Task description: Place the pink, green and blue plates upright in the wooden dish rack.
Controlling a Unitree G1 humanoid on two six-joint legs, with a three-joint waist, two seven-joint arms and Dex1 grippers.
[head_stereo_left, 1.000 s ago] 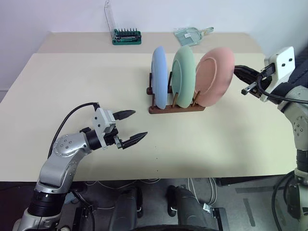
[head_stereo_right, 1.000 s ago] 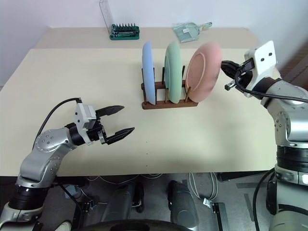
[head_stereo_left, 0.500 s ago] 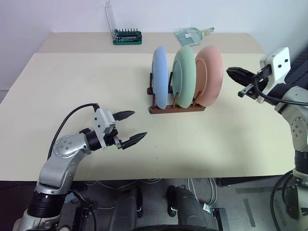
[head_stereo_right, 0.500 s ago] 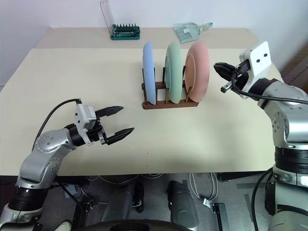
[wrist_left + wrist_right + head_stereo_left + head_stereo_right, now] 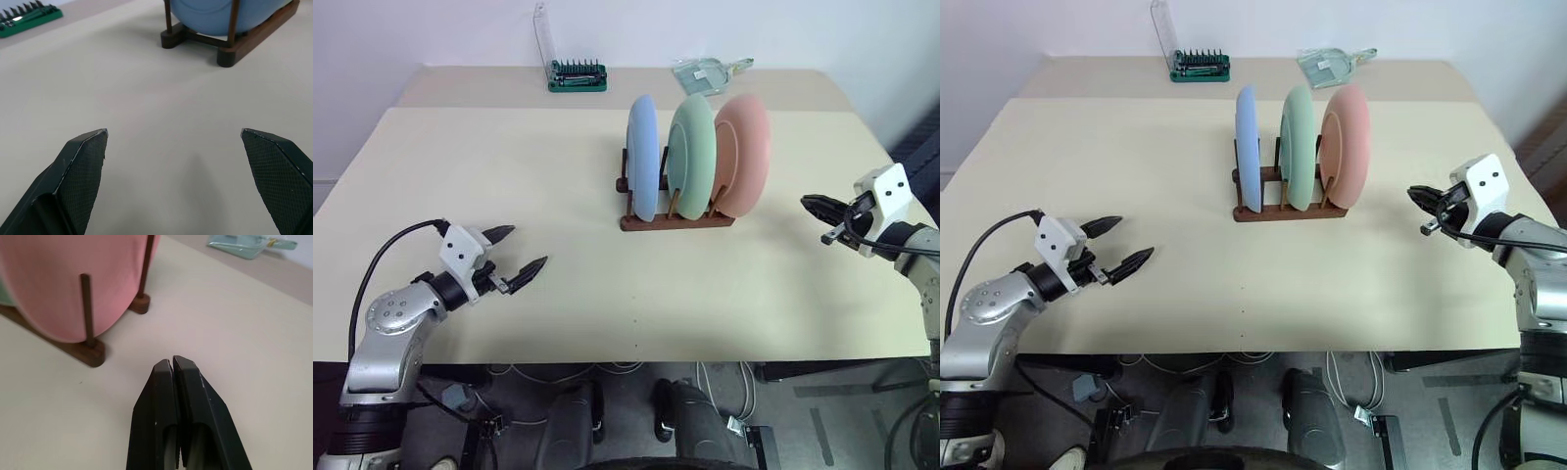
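All three plates stand on edge in the wooden dish rack (image 5: 674,219), which sits a little toward the far edge of the desk (image 5: 558,255), near its middle between left and right. From my left: blue plate (image 5: 642,157), green plate (image 5: 692,155), pink plate (image 5: 744,153). Each rests between upright pegs, which I judge is what keeps them from rolling or tipping; the right wrist view shows a peg crossing the pink plate's face and its lower rim down between the base rails. The pink one leans slightly away from the green; whether they touch I cannot tell. Task reads as done to me. Left gripper (image 5: 515,262) hovers low over the near left part of the desk, well apart from the rack, pointing roughly level and toward the rack, its claw spread wide and empty. Right gripper (image 5: 815,207) sits over the right side of the desk, apart from the pink plate, aimed back toward it and a touch downward; its fingers (image 5: 168,396) are pressed together on nothing. Both arms look parked clear of the rack, sensible with the plates free-standing. A green bit holder (image 5: 577,76) and a clear dustpan-like item (image 5: 707,71) lie along the far edge, untouched.
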